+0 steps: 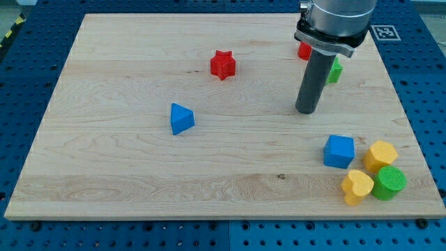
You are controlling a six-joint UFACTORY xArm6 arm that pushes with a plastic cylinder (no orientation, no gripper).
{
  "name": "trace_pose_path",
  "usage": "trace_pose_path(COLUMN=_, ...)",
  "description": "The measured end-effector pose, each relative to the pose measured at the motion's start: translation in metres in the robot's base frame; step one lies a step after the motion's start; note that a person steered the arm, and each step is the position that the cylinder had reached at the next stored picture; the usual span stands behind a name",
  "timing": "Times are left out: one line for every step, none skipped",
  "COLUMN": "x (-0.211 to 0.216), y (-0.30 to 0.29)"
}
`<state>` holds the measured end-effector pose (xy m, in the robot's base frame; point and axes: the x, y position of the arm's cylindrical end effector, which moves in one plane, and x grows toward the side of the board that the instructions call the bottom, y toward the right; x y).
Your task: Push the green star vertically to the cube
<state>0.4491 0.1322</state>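
My tip point(305, 111) rests on the board at the view's right of centre. The green star point(336, 70) lies just above and to the right of the tip, mostly hidden behind the rod. The blue cube point(339, 150) sits below and to the right of the tip, near the view's lower right. The tip touches neither block.
A red block point(303, 51) peeks out behind the arm at the view's top. A red star point(223, 64) lies top centre. A blue triangular block point(181, 118) lies left of centre. A yellow hexagon point(381, 155), yellow heart point(357, 186) and green cylinder point(389, 183) cluster beside the cube.
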Motion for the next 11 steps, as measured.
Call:
trace_pose_path(x=-0.014, y=0.0)
trace_pose_path(x=-0.037, y=0.0)
trace_pose_path(x=-0.063, y=0.0)
trace_pose_path(x=-0.089, y=0.001)
trace_pose_path(x=-0.118, y=0.017)
trace_pose_path(x=-0.115, y=0.058)
trace_pose_path(x=-0.115, y=0.058)
trace_pose_path(x=-0.116, y=0.058)
trace_pose_path(x=-0.132, y=0.063)
trace_pose_path(x=-0.127, y=0.078)
trace_pose_path(x=-0.116, y=0.093)
